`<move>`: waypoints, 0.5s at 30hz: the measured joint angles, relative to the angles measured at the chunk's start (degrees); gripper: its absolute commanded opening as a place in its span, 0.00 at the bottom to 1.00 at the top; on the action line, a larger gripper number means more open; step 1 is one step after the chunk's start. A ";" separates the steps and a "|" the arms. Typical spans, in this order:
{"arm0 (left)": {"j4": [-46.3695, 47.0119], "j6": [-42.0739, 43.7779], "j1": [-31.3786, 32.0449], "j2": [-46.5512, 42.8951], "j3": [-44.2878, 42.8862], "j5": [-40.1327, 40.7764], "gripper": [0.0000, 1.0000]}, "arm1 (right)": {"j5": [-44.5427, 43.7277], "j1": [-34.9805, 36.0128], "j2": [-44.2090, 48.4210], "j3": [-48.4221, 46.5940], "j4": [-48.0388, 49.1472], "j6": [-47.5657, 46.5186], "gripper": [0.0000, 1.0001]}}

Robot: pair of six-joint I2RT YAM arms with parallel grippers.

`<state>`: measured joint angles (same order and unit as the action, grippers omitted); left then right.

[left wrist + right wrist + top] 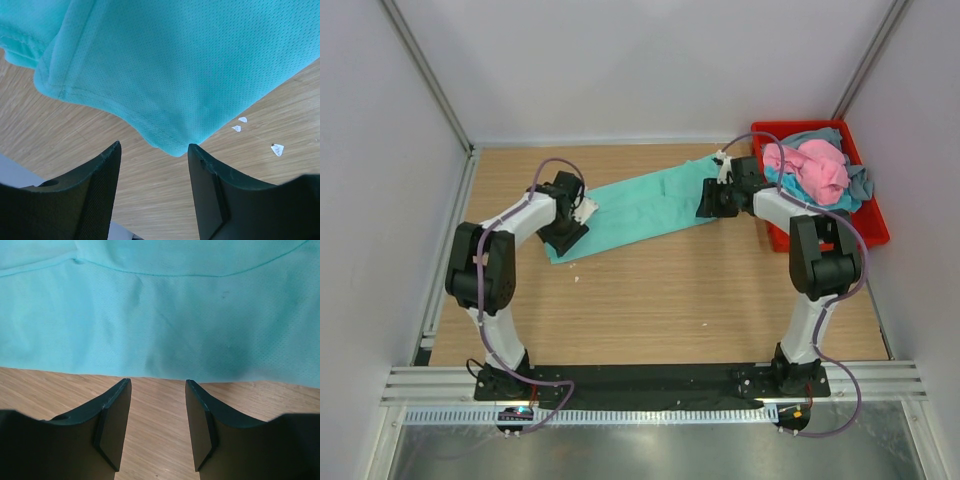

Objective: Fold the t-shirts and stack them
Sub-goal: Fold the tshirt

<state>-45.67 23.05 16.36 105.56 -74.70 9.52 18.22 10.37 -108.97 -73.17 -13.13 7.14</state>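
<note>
Just beyond left gripper (pixel 155 146), right gripper (pixel 158 381): teal-green t-shirt (pixel 642 206)

Left arm (pixel 520 218) and right arm (pixel 778 210) same build: white link shells, chunky black joint housings, mauve cables (pixel 557 162) looped loose from base to wrist, black base plates (pixel 505 380), small white connector (pixel 586 210) at left wrist, fingers (pixel 95 195) matte black tapered wedges with flat inner pads.
</note>
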 measured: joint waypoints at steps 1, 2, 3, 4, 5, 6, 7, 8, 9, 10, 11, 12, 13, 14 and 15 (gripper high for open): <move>-0.02 0.17 0.17 0.39 0.00 0.00 0.57 | 0.00 0.00 -0.50 0.00 0.02 0.28 0.54; -0.04 0.22 0.31 0.81 0.00 -0.02 0.57 | 0.00 -0.02 -0.94 0.00 0.02 0.44 0.53; -0.04 0.26 0.44 1.29 0.00 -0.02 0.56 | 0.00 -0.11 -1.46 0.00 0.02 0.61 0.54; -0.04 0.33 0.52 1.66 0.04 -0.04 0.56 | -0.02 -0.11 -1.86 0.00 0.04 0.68 0.54; -0.07 0.37 0.59 2.23 0.11 -0.04 0.55 | -0.04 -0.11 -2.43 0.00 0.02 0.79 0.53; -0.07 0.39 0.66 2.67 0.26 -0.04 0.55 | -0.07 -0.11 -2.93 0.00 -0.02 0.81 0.54; -0.13 0.42 0.68 3.08 0.39 -0.04 0.54 | -0.07 -0.11 -3.34 0.00 -0.04 0.81 0.53; -0.24 0.44 0.68 3.50 0.57 -0.02 0.52 | -0.07 -0.13 -3.65 0.00 -0.09 0.81 0.54; -0.35 0.46 0.68 3.93 0.74 0.00 0.46 | -0.07 -0.15 -3.91 0.00 -0.13 0.81 0.53; -0.46 0.35 0.68 4.33 0.87 -0.02 0.41 | -0.04 -0.20 -4.02 -0.02 -0.15 0.81 0.53; -0.74 0.42 0.68 4.70 0.87 0.04 0.35 | -0.09 -0.22 -4.02 -0.09 -0.15 0.81 0.53; -0.90 0.50 0.68 4.72 0.90 0.02 0.24 | -0.07 -0.26 -4.02 -0.13 -0.13 0.81 0.53; -1.11 0.15 0.74 4.87 0.87 -0.04 0.22 | -0.09 -0.26 -4.04 -0.15 -0.15 0.81 0.53; -1.40 0.13 0.79 5.11 0.85 -0.04 0.19 | -0.11 -0.26 -4.04 -0.15 -0.20 0.81 0.54; -1.79 0.09 0.79 5.20 0.83 -0.02 0.12 | -0.22 -0.31 -4.07 -0.20 -0.20 0.81 0.53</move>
<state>-47.46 23.14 17.15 110.76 -73.87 9.50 18.00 10.07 -113.03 -73.36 -13.32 7.94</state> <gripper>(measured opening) 0.216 0.533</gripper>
